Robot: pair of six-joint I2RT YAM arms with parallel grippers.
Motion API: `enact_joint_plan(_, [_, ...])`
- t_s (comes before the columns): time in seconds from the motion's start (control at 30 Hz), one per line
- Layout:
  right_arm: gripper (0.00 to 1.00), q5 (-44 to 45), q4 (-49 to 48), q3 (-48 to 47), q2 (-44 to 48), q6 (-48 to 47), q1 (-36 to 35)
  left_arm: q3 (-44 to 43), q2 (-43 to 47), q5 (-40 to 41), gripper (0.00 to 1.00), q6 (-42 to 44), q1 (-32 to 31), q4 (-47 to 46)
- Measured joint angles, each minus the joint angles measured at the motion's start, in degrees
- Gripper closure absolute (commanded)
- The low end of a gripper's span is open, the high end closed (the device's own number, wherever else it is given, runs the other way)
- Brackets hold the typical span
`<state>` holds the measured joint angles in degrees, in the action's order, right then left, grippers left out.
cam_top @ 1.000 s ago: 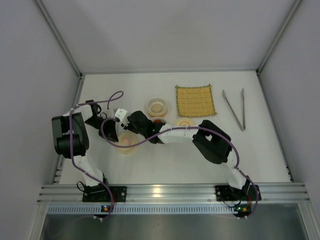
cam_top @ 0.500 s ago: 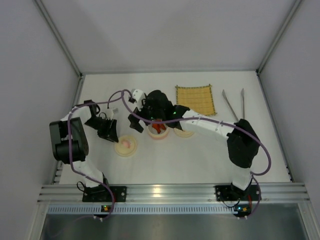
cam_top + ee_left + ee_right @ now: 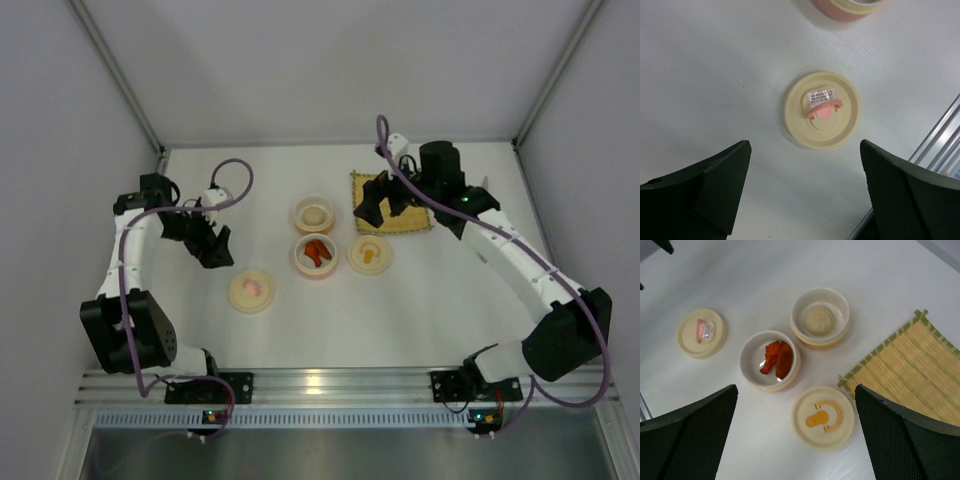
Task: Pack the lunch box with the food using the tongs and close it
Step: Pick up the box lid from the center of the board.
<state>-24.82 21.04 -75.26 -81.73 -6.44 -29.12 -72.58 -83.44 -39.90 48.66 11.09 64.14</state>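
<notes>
Top external shows left claw (image 3: 215, 250) and right claw (image 3: 380, 212) wide open and empty, food (image 3: 317, 250) in two bowls (image 3: 296, 254) on the desk (image 3: 300, 335), so next grab the tongs, which I cannot see, slowly near their middle.

One camera overlooks my whole table (image 3: 420, 310) from behind; both wrist cameras face down, sharing the pink-knobbed lid (image 3: 821, 108), left nearer.

I'm sitting in what's looking like a robotics lab test cell: plain white desk (image 3: 420, 320), blank grey wall panels (image 3: 330, 70) boxing it in, aluminium frame rail (image 3: 340, 383) running along the near edge, and my two arms (image 3: 125, 255) bolted onto it.
</notes>
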Motion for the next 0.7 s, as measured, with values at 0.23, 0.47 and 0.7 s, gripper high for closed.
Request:
enact_joint_plan(0.23, [0.01, -6.23, 6.58, 3.23, 6.43, -1.07, 15.98, -0.83, 0.02, 0.04, 0.11, 27.10, -4.94, 9.14])
enact_joint_plan(0.47, [0.01, -10.21, 11.50, 6.01, 10.75, -2.49, 22.86, 3.65, -1.66, 6.58, 0.17, 39.91, -16.50, 8.81])
enact_joint_plan(0.7, [0.01, -11.63, 13.35, 7.50, 11.17, -2.99, 23.65, 6.67, -8.20, 11.13, 0.23, 43.23, -21.51, 5.60])
